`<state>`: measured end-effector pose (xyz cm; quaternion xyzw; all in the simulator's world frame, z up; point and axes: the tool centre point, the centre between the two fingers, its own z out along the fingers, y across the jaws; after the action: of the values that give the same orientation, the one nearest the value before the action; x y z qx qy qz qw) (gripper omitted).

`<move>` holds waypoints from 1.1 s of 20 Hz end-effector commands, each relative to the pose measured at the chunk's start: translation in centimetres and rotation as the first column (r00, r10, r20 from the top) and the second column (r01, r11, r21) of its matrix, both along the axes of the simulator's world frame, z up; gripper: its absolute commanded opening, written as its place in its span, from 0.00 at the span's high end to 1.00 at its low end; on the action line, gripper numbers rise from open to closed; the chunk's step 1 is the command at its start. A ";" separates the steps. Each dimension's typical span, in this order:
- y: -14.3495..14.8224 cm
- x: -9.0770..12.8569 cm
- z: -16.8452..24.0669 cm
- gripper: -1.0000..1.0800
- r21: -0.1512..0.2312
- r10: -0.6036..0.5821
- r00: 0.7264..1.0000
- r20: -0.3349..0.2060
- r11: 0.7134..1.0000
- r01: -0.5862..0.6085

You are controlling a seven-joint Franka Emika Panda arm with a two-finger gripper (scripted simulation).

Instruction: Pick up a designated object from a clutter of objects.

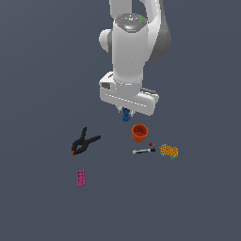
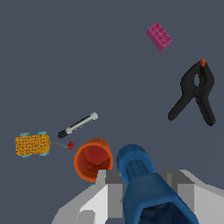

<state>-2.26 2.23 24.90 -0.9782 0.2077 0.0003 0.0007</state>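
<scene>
Here, the dark-blue spool (image 2: 139, 175) is shown clamped between the closed fingers (image 2: 114, 186), its long axis pointing down out of them, held clear above the bench (image 1: 42, 202) and beside the orange cup (image 1: 139, 132), so lifting alone remains.

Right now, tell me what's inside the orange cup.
Nothing shows inside the orange cup: the wrist view shows only its bare orange floor. The claw covers the near rim, so that edge stays hidden.
</scene>
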 end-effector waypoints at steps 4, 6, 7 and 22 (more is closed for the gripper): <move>-2.2 -2.6 5.0 1.00 0.001 0.000 1.000 0.000 1.000 0.000; -3.0 -3.6 6.9 1.00 0.001 0.000 1.000 0.000 1.000 0.000; -3.4 -4.1 7.9 1.00 0.001 0.000 1.000 0.000 1.000 0.000; -8.3 -9.4 19.1 1.00 0.000 0.000 1.000 0.000 1.000 0.000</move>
<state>-11.23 -5.74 43.16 -0.9781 0.2081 -0.0003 0.0009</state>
